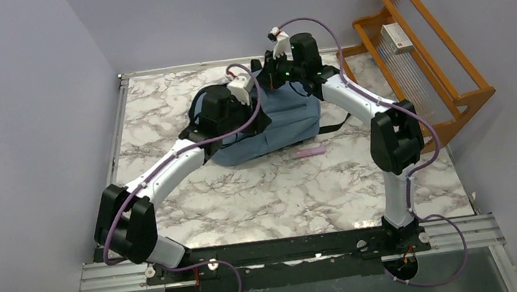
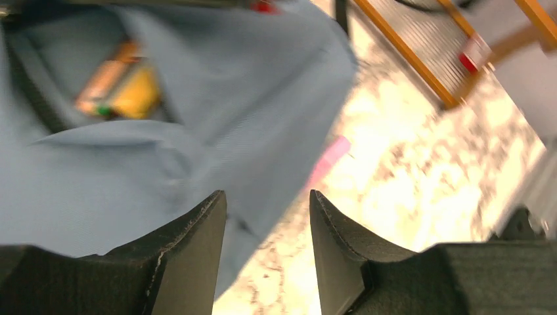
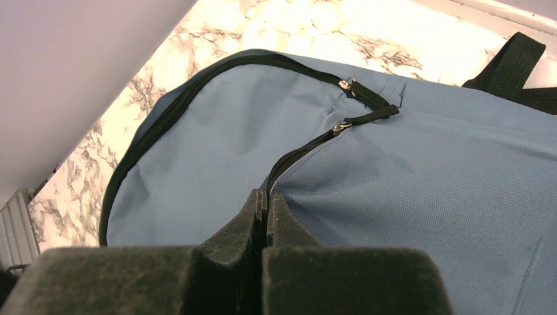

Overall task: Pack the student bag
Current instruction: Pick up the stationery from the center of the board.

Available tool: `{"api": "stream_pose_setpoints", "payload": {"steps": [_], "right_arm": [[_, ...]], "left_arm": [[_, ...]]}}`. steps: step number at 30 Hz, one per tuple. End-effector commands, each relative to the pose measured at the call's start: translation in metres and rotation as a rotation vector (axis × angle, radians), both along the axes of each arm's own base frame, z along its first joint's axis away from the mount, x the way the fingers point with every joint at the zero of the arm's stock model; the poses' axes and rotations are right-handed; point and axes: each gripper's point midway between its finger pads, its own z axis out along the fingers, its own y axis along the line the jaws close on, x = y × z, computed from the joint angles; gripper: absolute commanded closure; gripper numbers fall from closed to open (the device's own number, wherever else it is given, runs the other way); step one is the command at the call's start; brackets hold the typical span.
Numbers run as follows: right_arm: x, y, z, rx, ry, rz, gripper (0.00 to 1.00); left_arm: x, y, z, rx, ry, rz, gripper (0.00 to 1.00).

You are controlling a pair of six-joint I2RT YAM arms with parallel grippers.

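Observation:
The slate-blue student bag (image 1: 289,117) lies on the marble table at the back centre. My right gripper (image 3: 267,193) is shut, pinching the student bag (image 3: 427,197) at its dark zipper edge (image 3: 295,154). In the left wrist view the student bag (image 2: 249,85) gapes open at the top left, with an orange and yellow object (image 2: 121,88) inside. My left gripper (image 2: 266,197) hangs open over the bag's near edge with nothing between its fingers. A pink stick-like object (image 1: 309,153) lies on the table just in front of the bag.
A wooden rack (image 1: 421,47) stands off the table's right back corner and carries a small white and red box (image 1: 397,37). Black straps (image 3: 512,65) trail from the bag's far side. Purple walls close in on the left and the back.

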Motion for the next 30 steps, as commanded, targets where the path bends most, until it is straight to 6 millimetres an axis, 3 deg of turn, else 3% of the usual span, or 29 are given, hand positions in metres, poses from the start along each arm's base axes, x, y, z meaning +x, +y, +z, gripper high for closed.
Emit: {"api": "stream_pose_setpoints", "payload": {"steps": [1,8,16,21,30], "right_arm": [[0.000,0.009,0.027,0.031,-0.055,0.041,0.99],[-0.012,-0.001,0.018,-0.030,-0.057,0.051,0.99],[-0.026,-0.001,0.014,-0.047,-0.050,0.111,0.99],[-0.030,-0.004,0.011,-0.061,-0.047,0.113,0.99],[-0.037,-0.012,0.004,-0.091,-0.046,0.102,1.00]], "left_arm": [[-0.040,-0.055,0.003,-0.030,-0.129,-0.301,0.50],[-0.088,-0.097,-0.023,-0.001,-0.353,-0.599,0.46],[-0.111,-0.123,-0.054,0.048,-0.578,-0.903,0.46],[-0.102,-0.139,-0.075,0.068,-0.645,-0.996,0.46],[-0.080,-0.157,-0.111,0.082,-0.580,-1.023,0.46]]}}
